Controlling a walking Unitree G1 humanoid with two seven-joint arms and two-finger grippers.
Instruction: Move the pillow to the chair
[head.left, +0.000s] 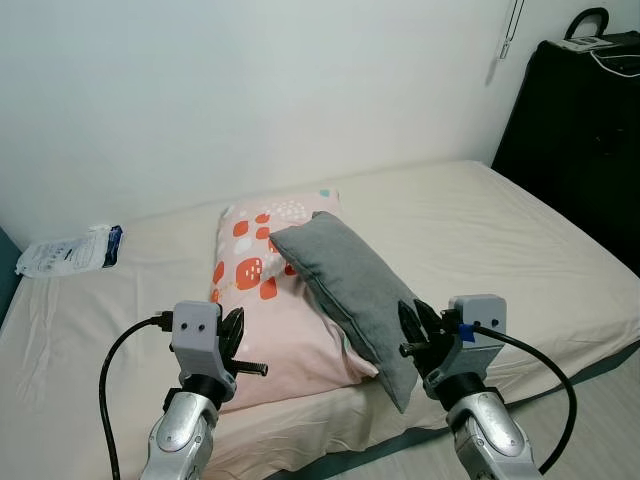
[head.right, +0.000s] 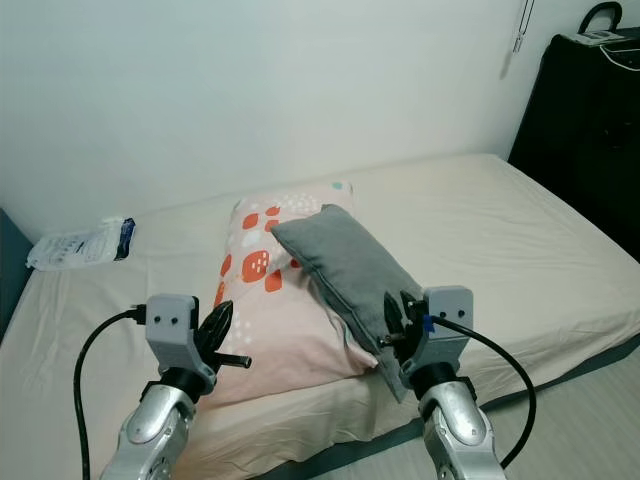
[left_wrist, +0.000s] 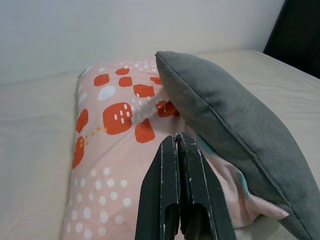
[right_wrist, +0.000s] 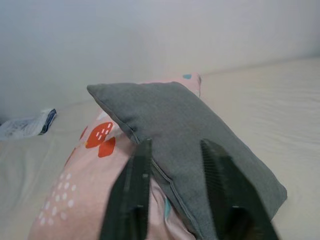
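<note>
1. Since two pillows sit mid-frame on the bed, the grey pillow leaning across the pink patterned pillow, you could grab the wrong one; the task doesn't say which.
2. Your right end effector is spread open just short of the grey pillow's near corner. A shallow pinch on that seam will likely slip once you lift.
3. Your left end effector is pressed closed, empty, aimed at the pink one. Push forward like that and you shove it up the bed.
4. No chair in view, so you'll turn blind. The dark cabinet at upper right is a snag risk.
</note>
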